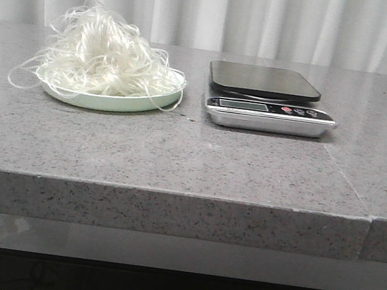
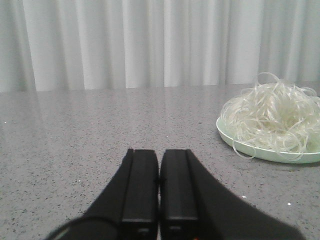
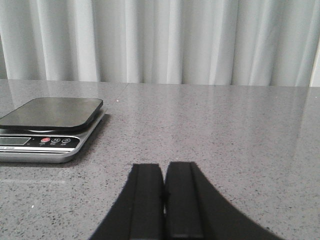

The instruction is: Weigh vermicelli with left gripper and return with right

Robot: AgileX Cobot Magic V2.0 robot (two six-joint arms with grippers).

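Grey stone counter (image 1: pixel 177 157) holds vermicelli (image 1: pixel 105 57) heaped on a plate (image 1: pixel 124 102), beside my scale (image 1: pixel 268 98). Left gripper (image 2: pixel 159 172) and right gripper (image 3: pixel 164 187) both sit closed, empty

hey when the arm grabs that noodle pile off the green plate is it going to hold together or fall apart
The vermicelli is a loose, airy tangle, so it probably lifts as one light, springy clump. Stray loops hang over the plate rim, so some strands may trail or snag. Thin strands like these look soft; a hard squeeze might squash a few.
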